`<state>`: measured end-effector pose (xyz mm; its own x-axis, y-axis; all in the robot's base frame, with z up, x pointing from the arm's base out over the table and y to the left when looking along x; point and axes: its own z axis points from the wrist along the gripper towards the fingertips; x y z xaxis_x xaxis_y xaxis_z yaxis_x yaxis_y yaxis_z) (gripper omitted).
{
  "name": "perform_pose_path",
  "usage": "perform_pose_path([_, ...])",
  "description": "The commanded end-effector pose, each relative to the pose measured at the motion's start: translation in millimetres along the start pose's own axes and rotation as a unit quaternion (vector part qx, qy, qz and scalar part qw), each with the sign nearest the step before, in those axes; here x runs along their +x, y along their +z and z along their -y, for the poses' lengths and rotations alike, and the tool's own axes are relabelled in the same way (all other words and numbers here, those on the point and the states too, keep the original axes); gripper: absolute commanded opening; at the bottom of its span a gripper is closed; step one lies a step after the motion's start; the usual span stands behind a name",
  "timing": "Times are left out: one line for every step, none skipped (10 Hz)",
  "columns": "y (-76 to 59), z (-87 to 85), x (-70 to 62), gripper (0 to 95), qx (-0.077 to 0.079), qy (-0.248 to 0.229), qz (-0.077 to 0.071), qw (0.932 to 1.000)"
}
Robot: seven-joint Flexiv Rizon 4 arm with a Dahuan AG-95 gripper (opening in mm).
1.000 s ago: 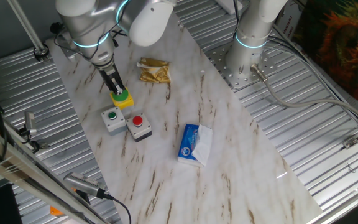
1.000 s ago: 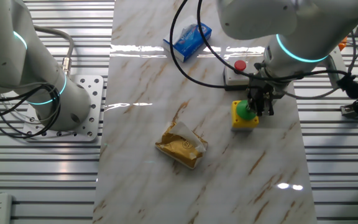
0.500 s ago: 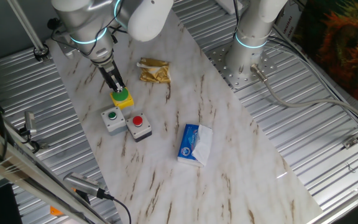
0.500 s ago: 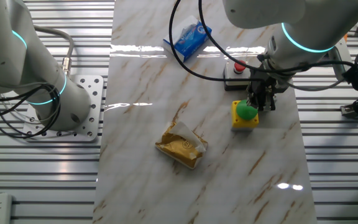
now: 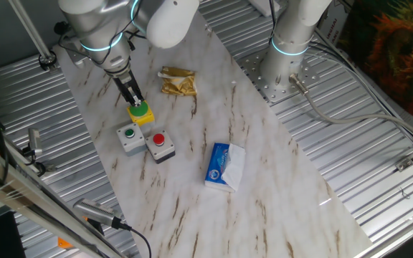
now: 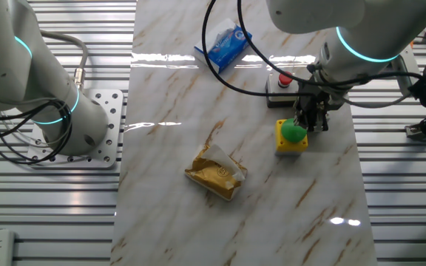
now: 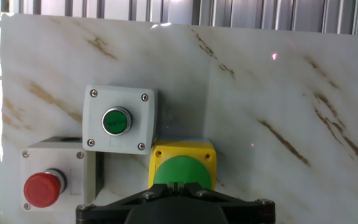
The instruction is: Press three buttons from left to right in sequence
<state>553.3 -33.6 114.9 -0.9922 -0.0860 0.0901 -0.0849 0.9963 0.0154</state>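
Big green dome button on its yellow box (image 5: 141, 112), upper left of frame, sits under your gripper (image 5: 136, 102); the fingers are closed.

The 3 buttons sit upright in a tight cluster on the marble bench (image 5: 264, 172): a big green dome on a yellow box (image 5: 141, 112), a small green button on a grey box (image 5: 129, 137), and a red button on a grey box (image 5: 160, 145). The 2 grey boxes touch side by side, and the yellow box lies just beside the small green one.
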Motion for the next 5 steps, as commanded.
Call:
perform_pose_path([0.2, 0.5, -0.8, 0.0, 0.0, 0.001, 0.0, 1.0])
perform_pose_path([0.9, 0.7, -1.1, 0.0, -0.001, -0.001, 0.0, 1.0])
perform_pose_path([0.9, 0.7, -1.1, 0.0, 0.0, -0.001, 0.0, 1.0])
perform_pose_path([0.9, 0.7, -1.1, 0.0, -0.001, -0.001, 0.0, 1.0])
perform_pose_path([0.9, 0.7, -1.1, 0.0, 0.0, -0.002, 0.0, 1.0])
